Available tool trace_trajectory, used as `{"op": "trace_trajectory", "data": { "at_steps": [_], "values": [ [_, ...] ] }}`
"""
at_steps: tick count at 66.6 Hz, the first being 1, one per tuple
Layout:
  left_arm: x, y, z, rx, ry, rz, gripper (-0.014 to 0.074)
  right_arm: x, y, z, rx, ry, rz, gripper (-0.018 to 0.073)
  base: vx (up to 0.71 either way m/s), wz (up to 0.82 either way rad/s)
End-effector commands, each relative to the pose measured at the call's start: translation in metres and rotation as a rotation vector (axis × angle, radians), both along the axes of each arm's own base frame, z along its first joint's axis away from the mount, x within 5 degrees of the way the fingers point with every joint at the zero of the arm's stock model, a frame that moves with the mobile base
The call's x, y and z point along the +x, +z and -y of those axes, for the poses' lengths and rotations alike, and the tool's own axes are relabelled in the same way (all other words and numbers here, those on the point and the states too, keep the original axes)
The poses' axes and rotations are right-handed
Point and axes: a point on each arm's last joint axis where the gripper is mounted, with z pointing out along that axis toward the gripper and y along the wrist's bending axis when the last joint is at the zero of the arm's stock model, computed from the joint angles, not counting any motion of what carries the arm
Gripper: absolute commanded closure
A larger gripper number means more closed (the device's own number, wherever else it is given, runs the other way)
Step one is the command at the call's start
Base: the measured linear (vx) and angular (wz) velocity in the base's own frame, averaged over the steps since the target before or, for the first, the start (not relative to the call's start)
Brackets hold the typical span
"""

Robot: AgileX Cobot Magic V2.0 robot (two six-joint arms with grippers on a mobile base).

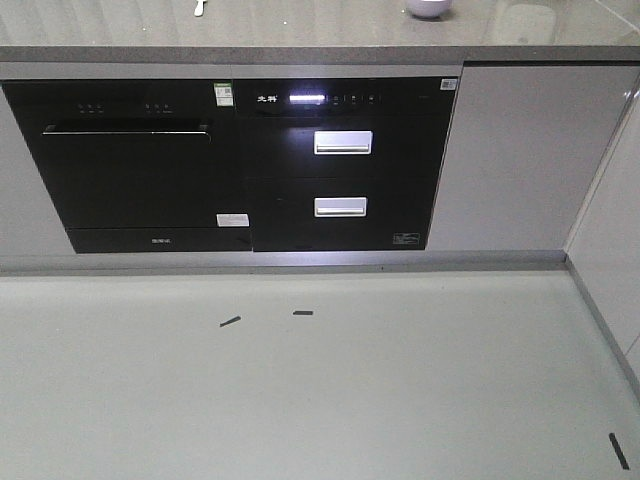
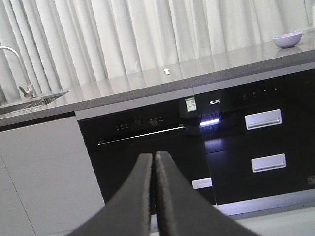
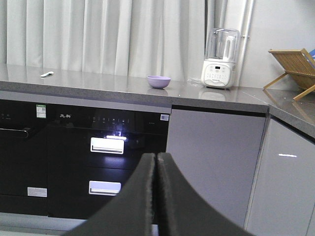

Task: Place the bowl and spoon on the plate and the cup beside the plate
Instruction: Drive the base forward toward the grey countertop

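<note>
L gripper (image 2: 153, 156) & R gripper (image 3: 156, 156) held above counter (image 3: 98, 88) height, both closed tight, empty. Bowl (image 3: 158, 81), spoon (image 3: 47, 74) lying back from front edge; risk: thin spoon skidding under pinch.

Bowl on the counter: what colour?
Plain lavender-purple. The bowl shows best in the right wrist view.

The front view looks steeply down from high up at the floor (image 1: 320, 380) and black oven (image 1: 125, 170), with the counter (image 1: 300, 30) a mere strip at its top edge; the left wrist view sits low and tilted, facing the counter from the left over the left gripper (image 2: 154, 156); the right wrist view sits level, further right, over the right gripper (image 3: 156, 156); all three share the oven, bowl (image 3: 158, 81) and spoon (image 3: 47, 74).
</note>
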Motion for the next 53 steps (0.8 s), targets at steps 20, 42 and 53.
{"op": "trace_trajectory", "data": {
  "at_steps": [20, 42, 53],
  "values": [
    [-0.0023, 0.0099, -0.0002, -0.002, 0.000, 0.094, 0.0603, -0.0016, 0.0062, -0.0008, -0.011, 0.005, 0.080, 0.0562, 0.19, -0.01],
    [-0.0023, 0.0099, -0.0002, -0.002, 0.000, 0.094, 0.0603, -0.0016, 0.0062, -0.0008, -0.011, 0.005, 0.080, 0.0562, 0.19, -0.06],
    [-0.0023, 0.0099, -0.0002, -0.002, 0.000, 0.094, 0.0603, -0.0016, 0.0062, -0.0008, -0.011, 0.005, 0.080, 0.0562, 0.20, -0.06]
  ]
}}
